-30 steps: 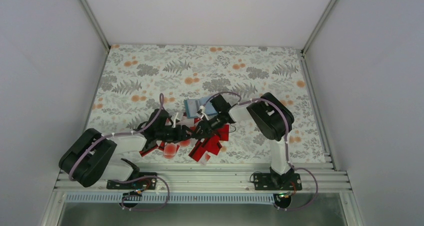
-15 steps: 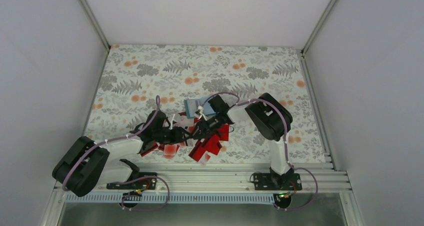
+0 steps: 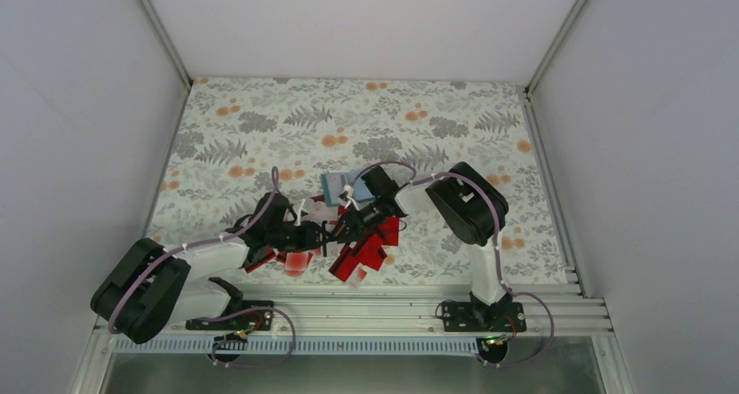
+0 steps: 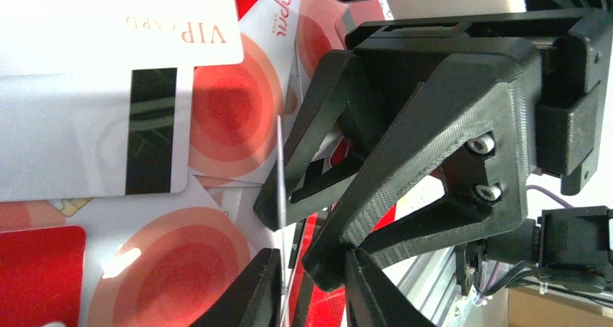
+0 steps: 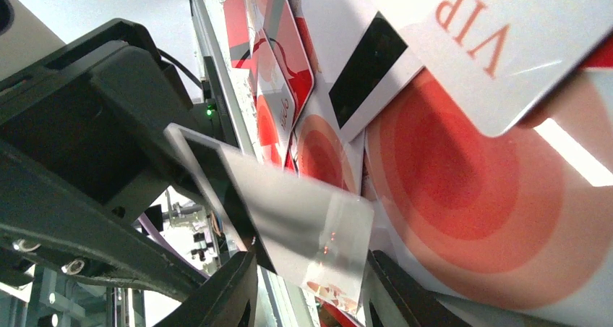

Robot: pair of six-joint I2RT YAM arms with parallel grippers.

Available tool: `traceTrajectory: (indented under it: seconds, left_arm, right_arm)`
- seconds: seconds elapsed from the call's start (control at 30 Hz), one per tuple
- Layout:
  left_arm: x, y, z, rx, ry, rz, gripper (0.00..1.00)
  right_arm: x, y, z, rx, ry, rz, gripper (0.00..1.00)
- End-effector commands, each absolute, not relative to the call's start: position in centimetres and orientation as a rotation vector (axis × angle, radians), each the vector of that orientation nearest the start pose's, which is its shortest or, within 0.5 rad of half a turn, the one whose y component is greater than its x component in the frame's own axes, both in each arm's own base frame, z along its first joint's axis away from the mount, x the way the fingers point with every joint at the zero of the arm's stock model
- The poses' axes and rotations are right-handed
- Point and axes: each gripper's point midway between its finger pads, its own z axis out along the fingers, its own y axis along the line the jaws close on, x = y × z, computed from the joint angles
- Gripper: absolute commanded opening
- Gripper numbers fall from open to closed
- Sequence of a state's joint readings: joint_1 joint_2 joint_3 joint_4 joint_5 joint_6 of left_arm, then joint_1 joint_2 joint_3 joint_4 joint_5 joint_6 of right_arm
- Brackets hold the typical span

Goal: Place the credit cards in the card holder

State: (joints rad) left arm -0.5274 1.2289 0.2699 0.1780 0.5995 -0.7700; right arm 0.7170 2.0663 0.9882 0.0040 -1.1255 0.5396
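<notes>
Perhaps twenty cards (image 3: 362, 254), one holder (image 3: 334, 183)

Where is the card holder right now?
In the top view, the card holder lies mid-table, just beyond the pile of credit cards, close beside the right arm.

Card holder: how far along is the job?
Done: at least one card; the card holder sits partly covered by the right arm, a pale card in view in its left page. In hand: one pale card with a dark stripe is tilted up between the left gripper and the right gripper; which one grips it is unclear. Remaining: the spread of red and white credit cards, all outside the holder.
</notes>
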Motion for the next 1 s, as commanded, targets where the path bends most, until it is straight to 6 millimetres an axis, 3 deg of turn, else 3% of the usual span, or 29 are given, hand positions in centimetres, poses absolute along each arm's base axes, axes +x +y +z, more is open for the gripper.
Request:
traceTrajectory:
  seconds: [0.0, 0.13, 0.33, 0.43, 0.6, 0.77, 0.97]
  left_arm:
    - [19.2, -21.6, 3.4, -0.007, 2.609, -1.215, 0.2]
    - [19.5, -21.4, 3.0, -0.02, 2.624, -1.176, 0.03]
    - [19.6, -21.1, 2.4, -0.027, 2.648, -1.138, 0.02]
    - [20.0, -21.3, 3.4, -0.016, 2.643, -1.135, 0.02]
    - [21.8, -21.2, 7.5, 0.008, 2.582, -1.063, 0.02]
    - [24.4, -20.6, 12.3, -0.005, 2.487, -0.981, 0.02]
    - [27.5, -22.2, 14.1, 0.013, 2.466, -1.004, 0.02]
  right_arm:
    - [18.4, 37.3, 1.0, -0.696, 2.825, 1.784, 0.38]
    - [18.4, 37.3, 1.2, -0.709, 2.817, 1.781, 0.38]
    - [18.7, 37.0, 1.8, -0.731, 2.806, 1.759, 0.38]
    - [19.5, 36.7, 3.2, -0.746, 2.778, 1.739, 0.38]
    - [23.0, 34.8, 7.4, -0.701, 2.693, 1.658, 0.39]
    - [27.3, 31.4, 10.7, -0.562, 2.656, 1.475, 0.42]
    - [32.5, 27.8, 12.9, -0.348, 2.613, 1.256, 0.44]
